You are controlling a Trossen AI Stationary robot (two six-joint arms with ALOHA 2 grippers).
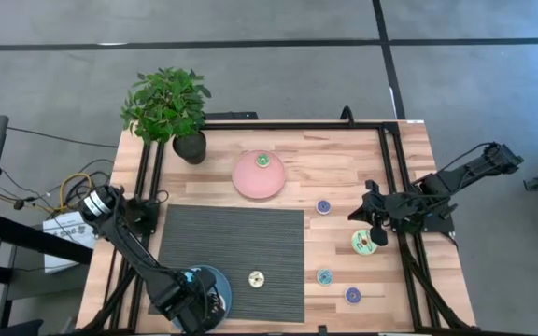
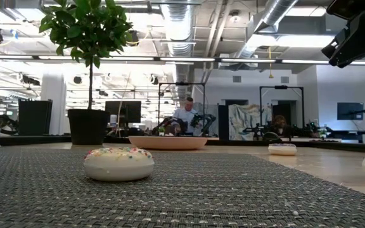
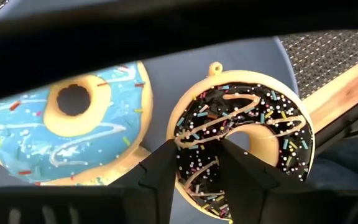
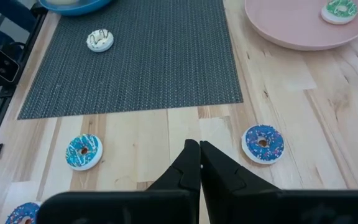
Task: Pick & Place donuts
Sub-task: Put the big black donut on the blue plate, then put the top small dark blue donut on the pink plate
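My left gripper (image 1: 201, 297) is over the blue plate (image 1: 220, 280) at the table's near left, opening around a brown-iced donut (image 3: 241, 130). A blue-iced donut (image 3: 73, 134) lies on that plate beside it. My right gripper (image 4: 199, 158) is shut and empty above the bare wood on the right. It hangs between a teal donut (image 4: 84, 151) and a blue-purple donut (image 4: 263, 143). A pale green donut (image 1: 364, 242) lies just by it. A cream donut (image 1: 256, 278) rests flat on the grey mat (image 1: 232, 233). A green donut (image 1: 262, 161) sits on the pink plate (image 1: 250, 182). My left gripper has the brown donut's ring (image 3: 199, 165) between its two fingers, one finger (image 3: 160, 171) outside the rim and the other (image 3: 244, 171) by the hole. The fingers come from above. Whether the donut rests on the blue plate or hangs just clear, I cannot tell.
A potted plant (image 1: 168, 112) stands at the far left corner. Another blue-purple donut (image 1: 353, 295) lies near the table's near edge on the right. Black frame rails (image 1: 395, 168) run along both sides. People sit in the room beyond the table.
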